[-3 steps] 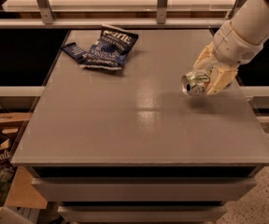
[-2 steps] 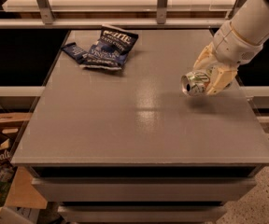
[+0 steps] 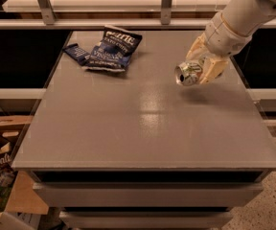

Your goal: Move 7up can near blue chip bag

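Observation:
The 7up can (image 3: pixel 188 74), silver and green, is held on its side a little above the grey table (image 3: pixel 143 128) at the right, its round top facing left. My gripper (image 3: pixel 201 67) is shut on the can, with its cream fingers (image 3: pixel 215 70) on either side of it. The blue chip bag (image 3: pixel 108 50), dark navy with white lettering, lies flat at the table's far left, well apart from the can.
A metal rail with posts (image 3: pixel 166 4) runs behind the table's far edge. Cardboard boxes (image 3: pixel 1 166) stand on the floor at the lower left. Drawers (image 3: pixel 147 195) sit below the tabletop.
The gripper has carried the can a little to the left and away from the front. The chip bag has not moved.

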You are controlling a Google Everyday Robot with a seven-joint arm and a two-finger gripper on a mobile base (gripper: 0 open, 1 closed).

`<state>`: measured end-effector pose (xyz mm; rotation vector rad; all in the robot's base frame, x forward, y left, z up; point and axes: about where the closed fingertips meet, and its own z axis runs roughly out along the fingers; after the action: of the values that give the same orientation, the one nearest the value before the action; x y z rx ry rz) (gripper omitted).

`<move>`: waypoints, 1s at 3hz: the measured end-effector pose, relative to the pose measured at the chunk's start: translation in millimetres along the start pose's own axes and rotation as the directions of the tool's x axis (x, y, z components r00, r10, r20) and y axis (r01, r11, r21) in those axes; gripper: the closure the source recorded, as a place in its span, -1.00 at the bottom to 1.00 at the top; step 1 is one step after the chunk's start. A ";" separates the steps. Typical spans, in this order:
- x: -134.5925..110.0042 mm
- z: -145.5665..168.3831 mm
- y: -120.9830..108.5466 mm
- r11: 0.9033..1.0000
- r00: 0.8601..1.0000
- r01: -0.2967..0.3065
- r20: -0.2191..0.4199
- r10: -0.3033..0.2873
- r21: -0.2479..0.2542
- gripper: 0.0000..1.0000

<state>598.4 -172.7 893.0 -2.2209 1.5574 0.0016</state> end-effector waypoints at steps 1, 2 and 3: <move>-12.1 10.1 -29.4 0.998 0.999 0.052 0.008 -0.052 0.039 1.00; -32.2 17.3 -58.3 0.990 0.994 0.107 0.025 -0.109 0.090 1.00; -50.7 29.7 -80.2 0.982 0.987 0.147 0.053 -0.154 0.118 1.00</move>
<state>658.7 -94.7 905.4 -2.2212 1.3208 -0.0609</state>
